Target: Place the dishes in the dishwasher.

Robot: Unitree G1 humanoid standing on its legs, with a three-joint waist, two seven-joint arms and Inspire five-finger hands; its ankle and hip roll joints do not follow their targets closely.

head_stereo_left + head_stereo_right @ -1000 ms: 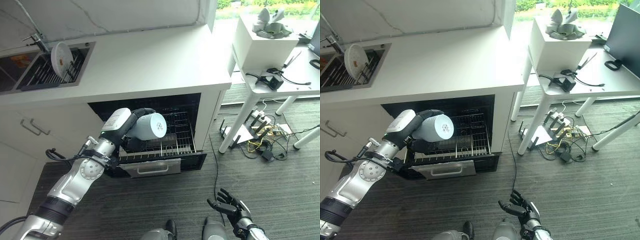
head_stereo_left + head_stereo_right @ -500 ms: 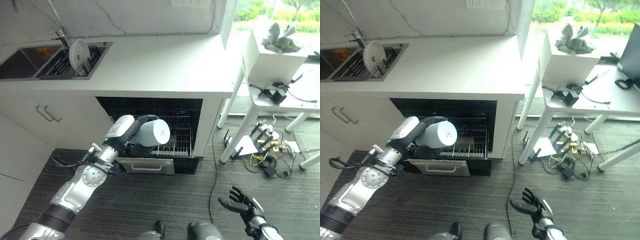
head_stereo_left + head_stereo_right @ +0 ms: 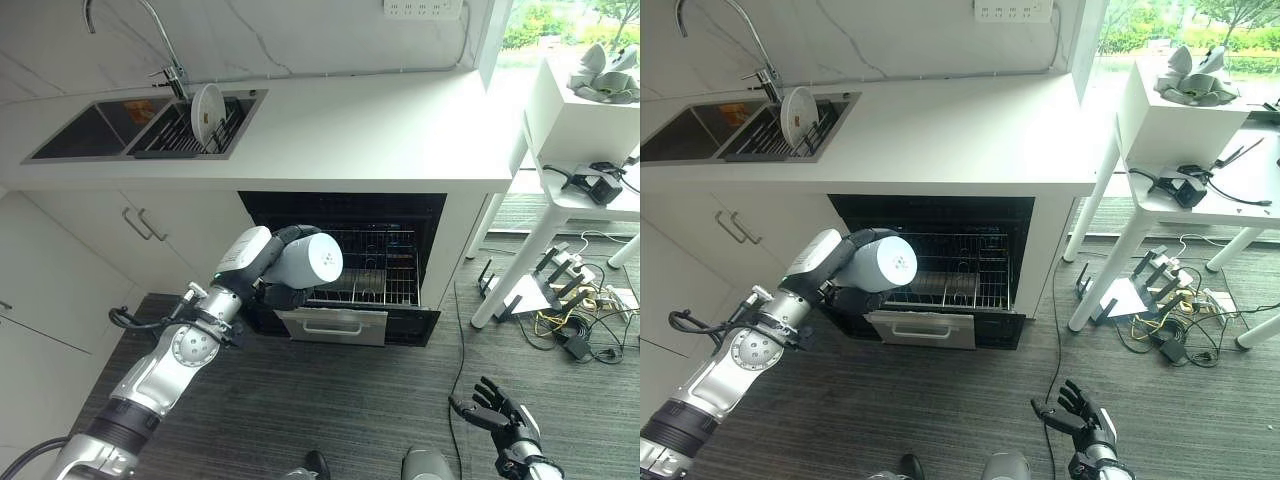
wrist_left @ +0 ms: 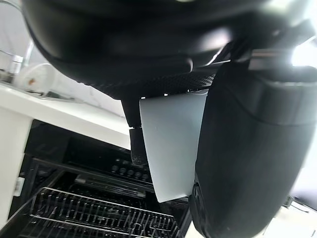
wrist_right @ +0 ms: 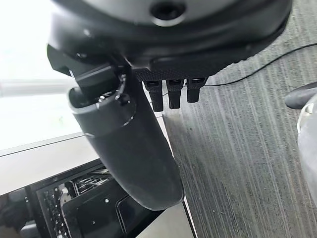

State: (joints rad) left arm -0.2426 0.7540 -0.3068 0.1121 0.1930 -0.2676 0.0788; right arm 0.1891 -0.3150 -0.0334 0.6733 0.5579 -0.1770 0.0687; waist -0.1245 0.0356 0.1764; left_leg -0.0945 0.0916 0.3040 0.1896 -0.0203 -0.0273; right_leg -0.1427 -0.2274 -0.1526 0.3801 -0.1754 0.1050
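Note:
My left hand (image 3: 285, 295) is curled round a pale blue-white cup (image 3: 308, 264), held on its side in front of the open dishwasher. The same cup (image 4: 171, 144) appears between thumb and fingers in the left wrist view. The dishwasher's wire rack (image 3: 385, 280) is pulled out over the lowered door (image 3: 345, 325). A white plate (image 3: 206, 105) stands upright in the sink's drying rack (image 3: 190, 135). My right hand (image 3: 495, 412) hangs low over the floor with fingers spread and nothing in it.
A white counter (image 3: 380, 125) runs above the dishwasher, with a sink and tap (image 3: 165, 60) at its left. White cupboard fronts (image 3: 150, 225) stand left of the opening. A white side table (image 3: 590, 190) and a tangle of cables (image 3: 570, 310) lie to the right.
The camera has swung, so the whole scene has shifted right and more of the sink shows. The left hand still holds the cup by the rack. The right hand stays low and spread.

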